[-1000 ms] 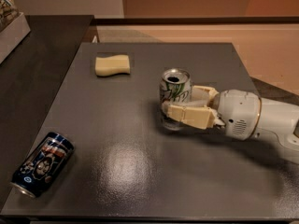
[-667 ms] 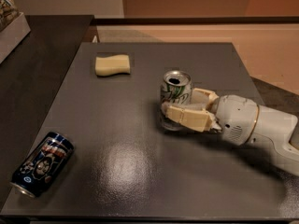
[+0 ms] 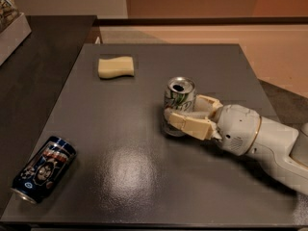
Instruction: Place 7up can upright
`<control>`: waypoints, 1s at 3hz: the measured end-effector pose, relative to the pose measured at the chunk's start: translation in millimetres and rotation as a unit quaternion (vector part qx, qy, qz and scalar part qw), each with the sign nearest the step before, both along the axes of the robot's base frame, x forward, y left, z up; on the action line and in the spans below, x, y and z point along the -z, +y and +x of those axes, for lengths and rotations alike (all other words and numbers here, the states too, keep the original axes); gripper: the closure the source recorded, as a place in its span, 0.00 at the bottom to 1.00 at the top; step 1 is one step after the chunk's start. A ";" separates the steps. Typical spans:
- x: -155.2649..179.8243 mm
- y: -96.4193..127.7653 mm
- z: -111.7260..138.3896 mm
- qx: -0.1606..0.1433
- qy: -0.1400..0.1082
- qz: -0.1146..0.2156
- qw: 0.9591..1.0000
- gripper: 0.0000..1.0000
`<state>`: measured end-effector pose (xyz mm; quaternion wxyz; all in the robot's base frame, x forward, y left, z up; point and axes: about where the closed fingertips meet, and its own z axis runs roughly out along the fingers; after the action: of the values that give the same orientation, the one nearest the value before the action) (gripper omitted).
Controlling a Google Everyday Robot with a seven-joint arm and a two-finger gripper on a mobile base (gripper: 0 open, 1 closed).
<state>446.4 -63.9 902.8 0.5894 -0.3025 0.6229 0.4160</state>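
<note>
Where the grey table (image 3: 144,186) comes closest, at its front left corner, a dark blue can (image 3: 43,174) with red and white graphics lies on its side. Further in and right of centre, a white robot arm (image 3: 269,141) reaches in from the right edge, low over the table. Its cream-coloured hand (image 3: 182,113) is closed around the 7up can (image 3: 180,91). One finger presses across the front of the can's lower half, and the other sits against its far right side, partly hidden. Held between the two fingers, the silver can with green lettering stands upright, its opened top facing up and its base on the table. Toward the far left of the table lies a pale yellow sponge (image 3: 116,67), well apart from both cans.
</note>
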 end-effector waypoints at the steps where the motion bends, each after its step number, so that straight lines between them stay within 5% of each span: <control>1: 6.6 -1.2 0.5 0.005 -0.005 -0.013 1.000 0.59; 3: 16.7 -0.6 -2.3 0.007 -0.015 -0.051 0.999 0.13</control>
<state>444.1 -64.5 886.1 0.5855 -0.3337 0.6367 0.3747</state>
